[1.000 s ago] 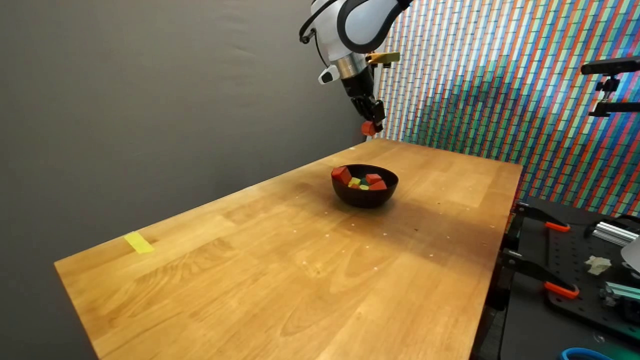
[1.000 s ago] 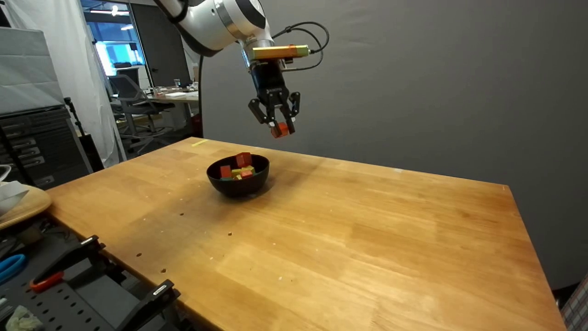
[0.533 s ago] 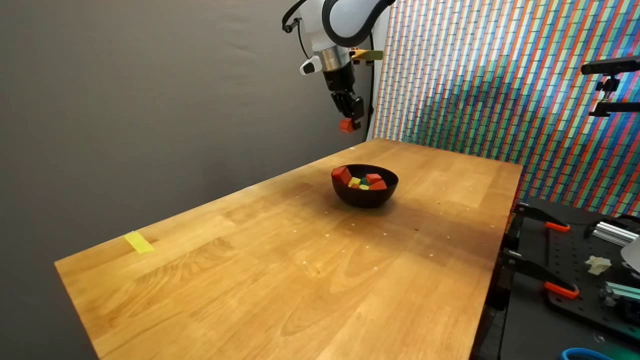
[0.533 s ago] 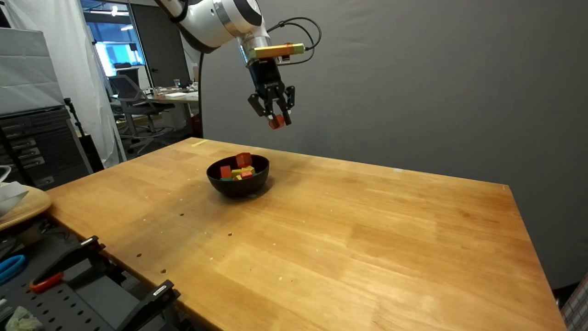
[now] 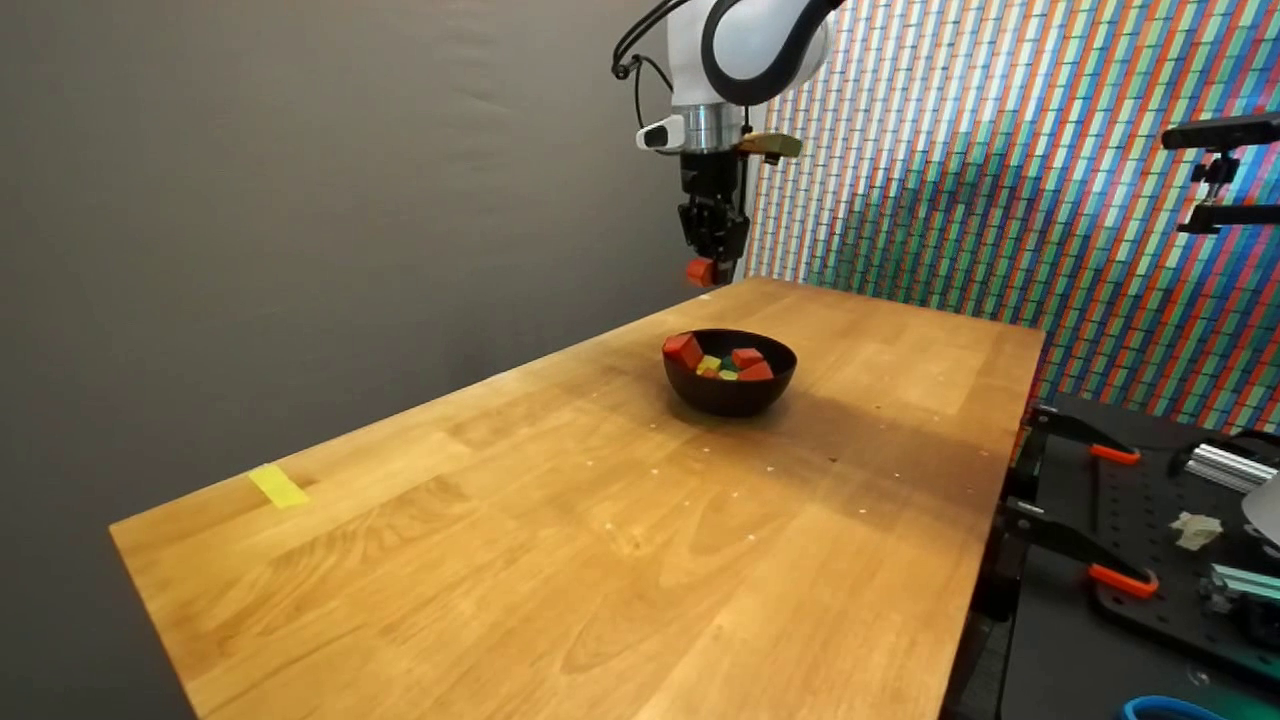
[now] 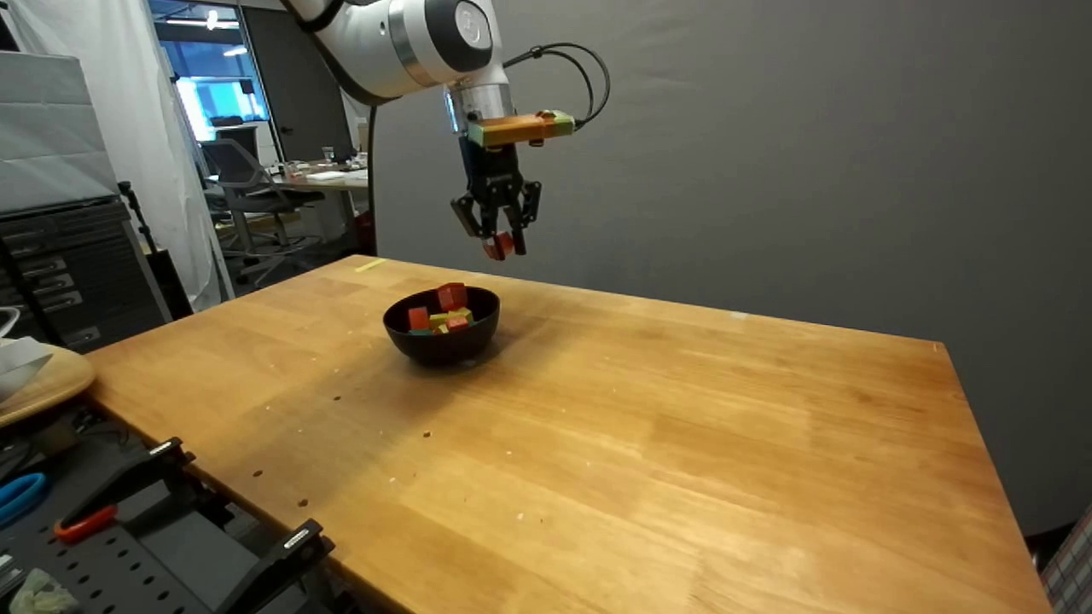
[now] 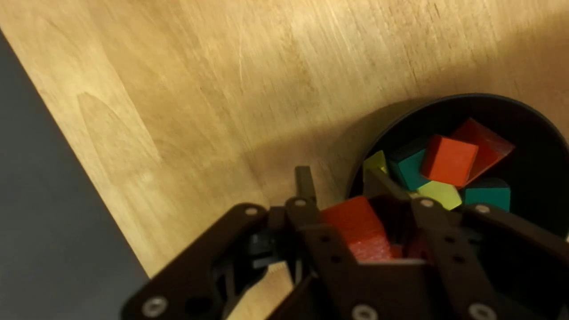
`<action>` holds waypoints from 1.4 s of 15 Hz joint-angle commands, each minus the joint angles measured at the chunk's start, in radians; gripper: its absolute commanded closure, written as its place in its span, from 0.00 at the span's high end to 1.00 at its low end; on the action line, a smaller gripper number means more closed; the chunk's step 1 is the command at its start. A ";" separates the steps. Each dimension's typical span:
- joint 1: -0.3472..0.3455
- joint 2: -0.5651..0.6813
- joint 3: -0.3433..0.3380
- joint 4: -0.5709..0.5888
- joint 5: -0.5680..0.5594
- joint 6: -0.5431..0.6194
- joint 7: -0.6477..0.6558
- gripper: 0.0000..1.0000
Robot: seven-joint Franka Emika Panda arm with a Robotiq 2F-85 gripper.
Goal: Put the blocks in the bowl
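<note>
The black bowl (image 5: 728, 398) stands on the wooden table in both exterior views. Several blocks lie inside, among them a red-orange block (image 7: 454, 161), a yellow block (image 7: 441, 194) and a green block (image 7: 411, 171). A red block (image 5: 683, 349) leans high against its rim. Above the table, beyond the bowl in an exterior view, my gripper (image 6: 506, 246) is shut on another red block (image 6: 498, 247), with the fingers pointing down. From the wrist, this held red block (image 7: 353, 222) shows between the fingers, partly covered, with the bowl (image 7: 482, 95) to the right.
A flat yellow tape strip (image 5: 278, 485) is stuck near the table edge. The grey wall (image 6: 768, 170) runs along the table's long side. Black clamps with orange grips (image 5: 1120, 580) and a dark cart (image 5: 1060, 650) stand along the opposite side.
The gripper with the red block moved sideways and came lower, and the wrist has straightened from tilted to nearly vertical. The bowl and its blocks have not moved.
</note>
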 commanded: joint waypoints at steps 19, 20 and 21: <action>0.050 -0.493 -0.065 -0.368 -0.068 0.024 -0.140 1.00; 0.048 -0.530 -0.073 -0.347 -0.007 -0.059 -0.143 1.00; 0.048 -0.570 -0.086 -0.328 0.041 -0.139 -0.150 1.00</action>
